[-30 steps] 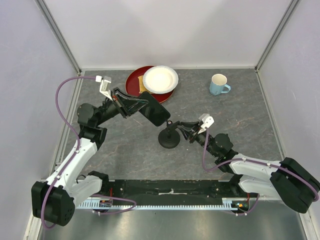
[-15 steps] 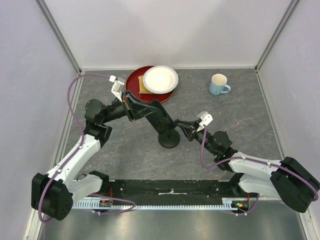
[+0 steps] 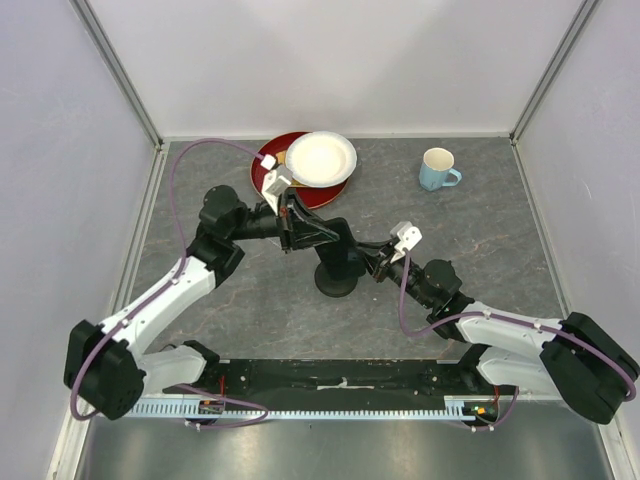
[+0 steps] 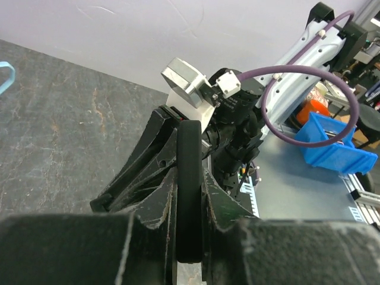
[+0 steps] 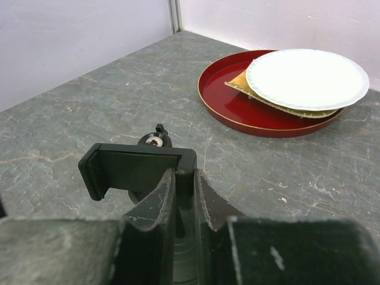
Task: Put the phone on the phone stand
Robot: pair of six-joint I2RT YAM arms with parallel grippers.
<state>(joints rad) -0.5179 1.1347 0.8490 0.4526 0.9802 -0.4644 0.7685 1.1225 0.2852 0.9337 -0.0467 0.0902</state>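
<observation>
Two arms converge at the middle of the worktop. The right end effector is clamped on one end of the phone stand head, probably to steady it against tipping. The left end effector pinches the phone edge-on, near the stand's 10 o'clock side; the cradle shows empty. A red tray and plate crowd 12 o'clock, and a mug sits well off at 2. From 6 to 9 o'clock there is room to withdraw.
</observation>
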